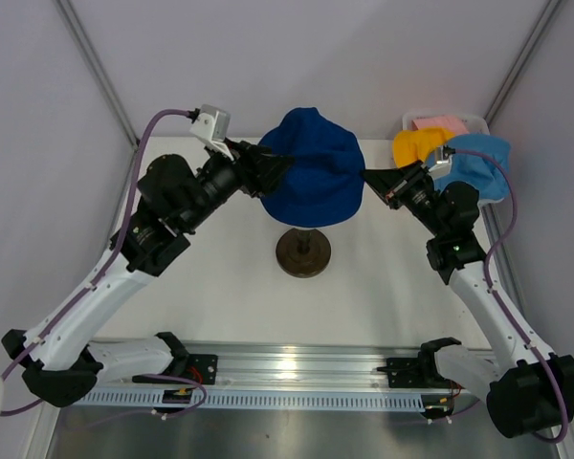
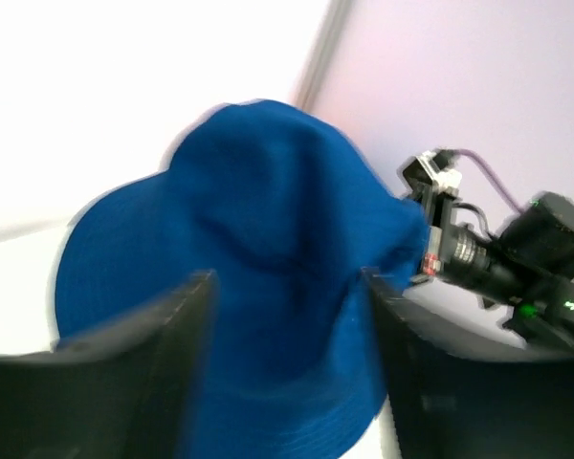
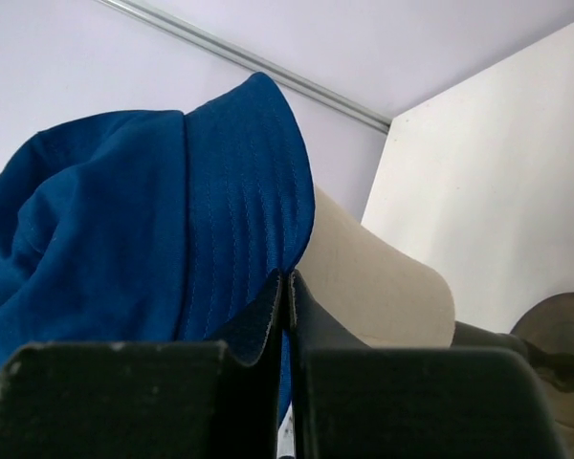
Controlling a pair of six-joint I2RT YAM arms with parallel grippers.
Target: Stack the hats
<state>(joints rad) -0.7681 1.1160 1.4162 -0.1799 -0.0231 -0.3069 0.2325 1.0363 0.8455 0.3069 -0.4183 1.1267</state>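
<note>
On top of the cream dummy head [image 3: 383, 287] sits the dark blue hat [image 1: 311, 167], left claw [image 2: 287, 325] spread wide at its left brim, right claw [image 3: 287, 316] pressed together at its right brim, light blue hat [image 1: 478, 164], yellow hat [image 1: 416, 145] and pink hat [image 1: 440, 123] piled in the white basket [image 1: 475, 120] at the far right of the table [image 1: 230, 296]

Left arm reaches up toward 1 o'clock, left gripper [image 1: 273, 170] with fingers [image 2: 163, 354] spread apart. Right arm reaches toward 11 o'clock, right gripper [image 1: 371, 182] with fingers [image 3: 258, 316] pressed together, whether pinching anything unclear.
</note>
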